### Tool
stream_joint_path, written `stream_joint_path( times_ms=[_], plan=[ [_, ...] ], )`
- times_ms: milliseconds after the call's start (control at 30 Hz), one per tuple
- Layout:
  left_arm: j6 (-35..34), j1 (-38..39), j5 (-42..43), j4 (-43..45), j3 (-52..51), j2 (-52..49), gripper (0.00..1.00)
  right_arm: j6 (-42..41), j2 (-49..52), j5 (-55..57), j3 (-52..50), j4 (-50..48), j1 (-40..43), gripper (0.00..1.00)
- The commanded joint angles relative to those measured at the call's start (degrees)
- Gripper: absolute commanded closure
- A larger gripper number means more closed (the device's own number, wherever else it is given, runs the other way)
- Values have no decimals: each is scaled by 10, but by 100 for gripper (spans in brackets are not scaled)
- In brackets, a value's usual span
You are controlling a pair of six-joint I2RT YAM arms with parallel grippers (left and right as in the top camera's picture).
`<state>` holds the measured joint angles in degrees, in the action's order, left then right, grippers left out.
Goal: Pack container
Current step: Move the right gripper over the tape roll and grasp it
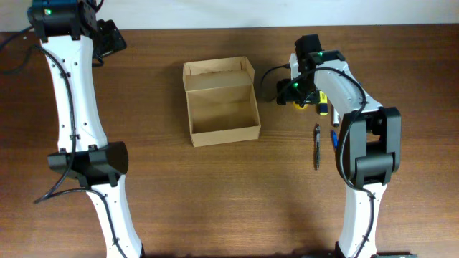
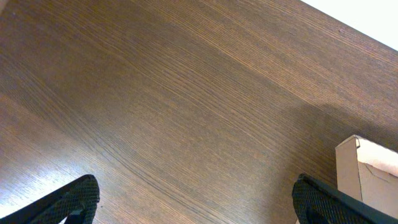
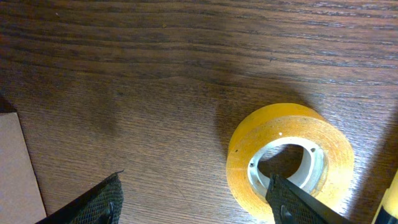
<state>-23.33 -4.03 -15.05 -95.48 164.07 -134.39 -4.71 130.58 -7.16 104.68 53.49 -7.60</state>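
Observation:
The container [image 1: 221,104] is a tan cardboard box, open and empty, with its flap lid standing at the back, mid-table. Its corner shows in the left wrist view [image 2: 368,169] and its edge in the right wrist view [image 3: 18,168]. My right gripper [image 3: 199,202] is open, low over a yellow tape roll [image 3: 289,158] to the right of the box. One finger is over the roll's hole, the other to its left. In the overhead view the right gripper [image 1: 295,92] hides most of the roll. My left gripper [image 2: 196,205] is open and empty over bare table at the far left [image 1: 111,36].
A yellow marker [image 1: 323,102] lies just right of the tape roll. A black pen [image 1: 316,145] and a small blue item [image 1: 334,137] lie nearer the front, beside the right arm's elbow. The table is dark wood [image 1: 215,193].

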Motion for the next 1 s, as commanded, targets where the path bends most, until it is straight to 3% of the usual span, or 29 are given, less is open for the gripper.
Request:
stream_joint_path(
  times_ms=[0, 900, 967],
  plan=[
    [3, -2, -4, -2, 8, 3, 0, -3, 19, 8, 9, 1, -4, 26],
    [3, -2, -4, -2, 8, 3, 0, -3, 39, 48, 8, -8, -2, 21],
    [3, -2, -4, -2, 8, 3, 0, -3, 39, 48, 8, -3, -2, 26]
  ],
)
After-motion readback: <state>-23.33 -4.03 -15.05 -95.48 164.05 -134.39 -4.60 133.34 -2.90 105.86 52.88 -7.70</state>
